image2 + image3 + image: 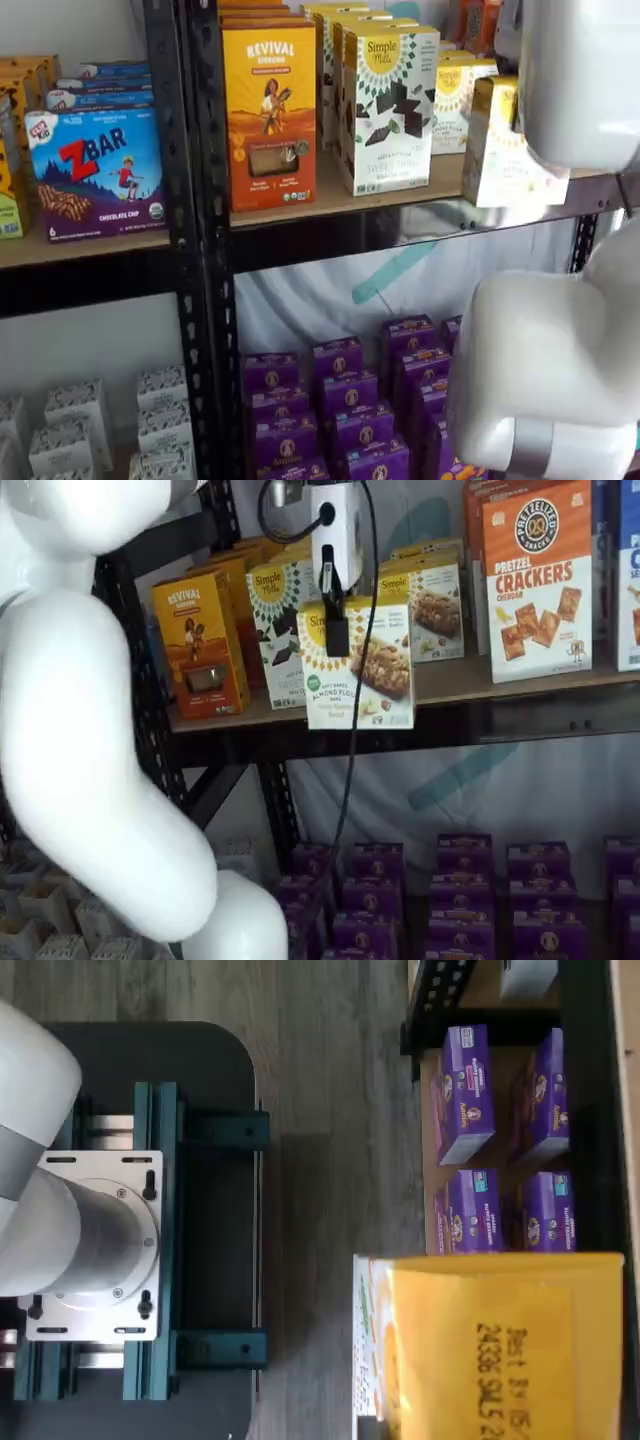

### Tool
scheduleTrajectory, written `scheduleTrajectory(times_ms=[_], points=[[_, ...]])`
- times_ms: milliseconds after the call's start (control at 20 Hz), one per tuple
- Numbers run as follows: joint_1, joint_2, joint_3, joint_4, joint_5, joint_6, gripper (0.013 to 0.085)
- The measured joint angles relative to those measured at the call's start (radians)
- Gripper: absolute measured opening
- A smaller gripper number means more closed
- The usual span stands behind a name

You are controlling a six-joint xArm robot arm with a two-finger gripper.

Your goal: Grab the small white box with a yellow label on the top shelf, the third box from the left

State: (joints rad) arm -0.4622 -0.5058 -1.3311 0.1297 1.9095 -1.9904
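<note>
The small white box [372, 670], with a yellow top and a round yellow label, hangs in front of the top shelf [520, 685], clear of the row it stood in. My gripper [338, 630] is shut on it; a black finger lies down its front face under the white body. In a shelf view the box [500, 150] shows at the shelf's [400, 195] front edge, partly behind my white arm. In the wrist view its yellow top [500, 1350] with printed date fills the near corner.
A taller white carton with chocolate pieces [275, 620] and an orange Revival carton [198, 645] stand left of the held box. Another small box [432, 610] and a pretzel crackers carton [535, 580] stand right. Purple boxes [460, 890] fill the lower level. My white arm [80, 730] blocks the left.
</note>
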Motion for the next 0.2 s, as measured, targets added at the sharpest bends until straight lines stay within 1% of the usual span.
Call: scheduleTrajectory(times_ms=[200], points=[[0.007,-0.049,0.050,0.000,-0.002,0.007,0.0330]])
